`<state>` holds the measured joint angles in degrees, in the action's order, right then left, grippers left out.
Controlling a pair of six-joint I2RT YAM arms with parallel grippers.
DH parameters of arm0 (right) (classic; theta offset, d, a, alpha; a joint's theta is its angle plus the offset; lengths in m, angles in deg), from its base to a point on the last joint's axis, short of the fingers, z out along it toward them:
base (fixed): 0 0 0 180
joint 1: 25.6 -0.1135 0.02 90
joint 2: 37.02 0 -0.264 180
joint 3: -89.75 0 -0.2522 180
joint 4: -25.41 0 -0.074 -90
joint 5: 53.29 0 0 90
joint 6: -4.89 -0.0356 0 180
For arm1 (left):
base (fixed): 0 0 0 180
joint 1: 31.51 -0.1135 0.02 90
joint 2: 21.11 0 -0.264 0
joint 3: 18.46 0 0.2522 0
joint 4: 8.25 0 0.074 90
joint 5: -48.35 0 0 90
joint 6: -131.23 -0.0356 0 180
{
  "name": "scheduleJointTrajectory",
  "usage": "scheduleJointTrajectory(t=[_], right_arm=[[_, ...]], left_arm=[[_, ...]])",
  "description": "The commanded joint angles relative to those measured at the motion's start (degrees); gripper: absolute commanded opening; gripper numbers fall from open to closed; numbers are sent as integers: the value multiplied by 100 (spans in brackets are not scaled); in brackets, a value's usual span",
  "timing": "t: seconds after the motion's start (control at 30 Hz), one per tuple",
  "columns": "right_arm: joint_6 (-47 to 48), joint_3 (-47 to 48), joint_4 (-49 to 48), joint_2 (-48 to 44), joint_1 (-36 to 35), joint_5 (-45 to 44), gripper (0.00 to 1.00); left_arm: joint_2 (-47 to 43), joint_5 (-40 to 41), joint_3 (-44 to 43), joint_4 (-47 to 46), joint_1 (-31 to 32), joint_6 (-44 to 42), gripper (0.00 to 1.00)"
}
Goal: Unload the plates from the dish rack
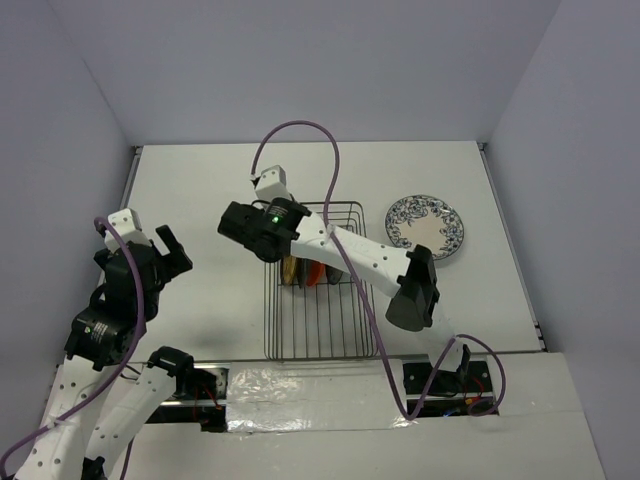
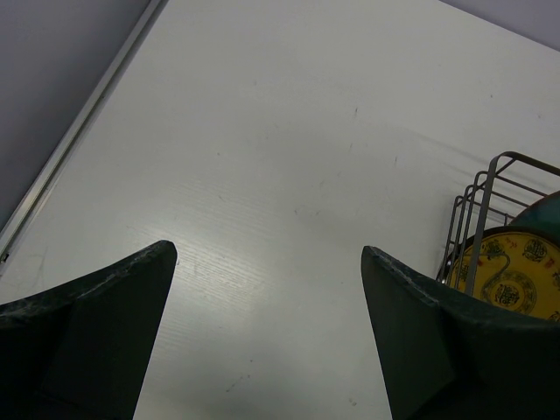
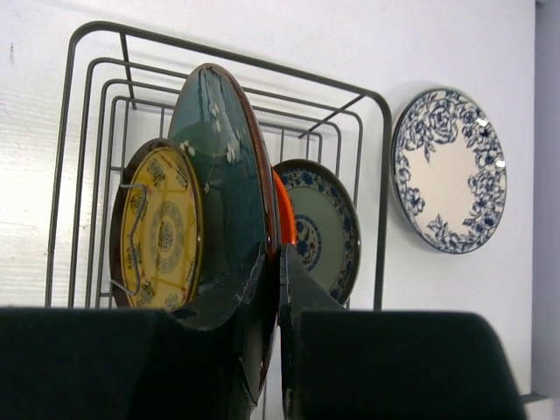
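Hanging over the table (image 2: 262,105), left of the dish rack (image 3: 382,192): left gripper (image 2: 269,254), fingers spread wide. That view crops the rack's end at its right edge.

Right gripper (image 3: 273,255): fingers pressed together on the upper rim of the dark teal plate, as far as shows; their bulk hides the contact.

Dark teal plate (image 3: 219,166): largest, directly left of the orange-red one, lower part covered by a finger.

Yellow plate (image 3: 157,229): further left, bottom cut off.

Pale blue patterned plate (image 3: 325,229): right, half hidden.

All four stand upright in the rack.

Blue-and-white floral plate (image 3: 448,171): flat on the table, right of the rack's far end, apart from it.
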<state>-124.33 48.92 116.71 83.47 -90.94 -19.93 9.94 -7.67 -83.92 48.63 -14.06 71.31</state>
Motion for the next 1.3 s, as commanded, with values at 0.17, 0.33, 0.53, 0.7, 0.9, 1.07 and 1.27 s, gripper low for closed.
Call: scheduleJointTrajectory(t=[0.17,0.33,0.53,0.7,0.9,1.07,1.27], right_arm=[[643,687,490,-807,118,-910,0],[968,810,490,-1202,329,-1041,0],[1425,1126,385,-1650,584,-1165,0],[1811,235,-720,-2783,1075,-1007,0],[1727,-4116,-4293,-5427,4563,1939,0],[472,-6948,-7110,-6994,7015,4722,0],[-514,-9327,-9297,-7039,8370,6180,0]], left_arm=[[-2,39,11,-216,39,-64,99],[50,56,2,-207,39,-55,100],[59,92,-6,-189,39,-29,100],[24,109,11,-189,30,-29,100],[-37,144,2,-172,48,-3,100],[-187,170,20,-180,100,-3,100],[-161,136,11,-172,118,6,99]])
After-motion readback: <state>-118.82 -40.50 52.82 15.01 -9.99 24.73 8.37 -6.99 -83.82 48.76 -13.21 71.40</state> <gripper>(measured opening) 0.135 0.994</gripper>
